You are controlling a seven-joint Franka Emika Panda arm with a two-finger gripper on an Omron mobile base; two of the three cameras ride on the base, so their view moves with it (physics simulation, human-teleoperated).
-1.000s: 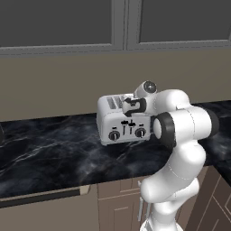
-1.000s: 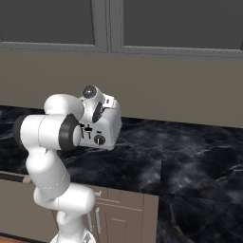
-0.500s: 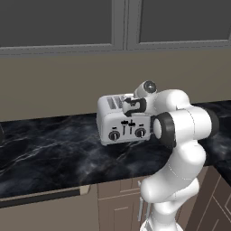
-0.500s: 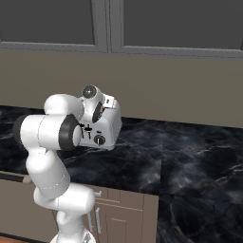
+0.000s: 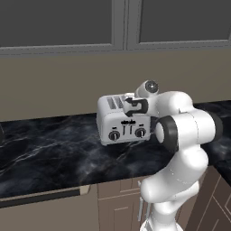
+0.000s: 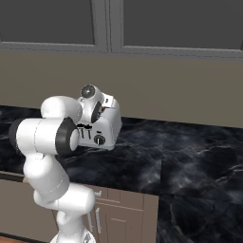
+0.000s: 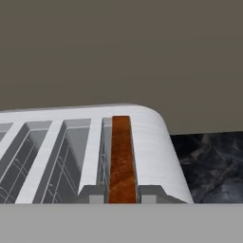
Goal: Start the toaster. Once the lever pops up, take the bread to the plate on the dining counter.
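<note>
The claw (image 5: 131,107) hangs over the front top edge of the toaster (image 5: 118,121); its two tips sit either side of the bread (image 7: 121,159), closed on its two faces, so it reads as gripping. The bread stands edge-up in the slot nearest one end of the toaster, with the other slots bare. The toaster stands on the black marble tabletop (image 5: 49,153), near the wall behind it. The step in hand looks like the pick-up of the slice: the tips already pinch its two faces, and next they need to lift it out of the slot. The slot walls are tight, but above the toaster there is open room below the cabinets (image 5: 67,22) for a straight lift.
</note>
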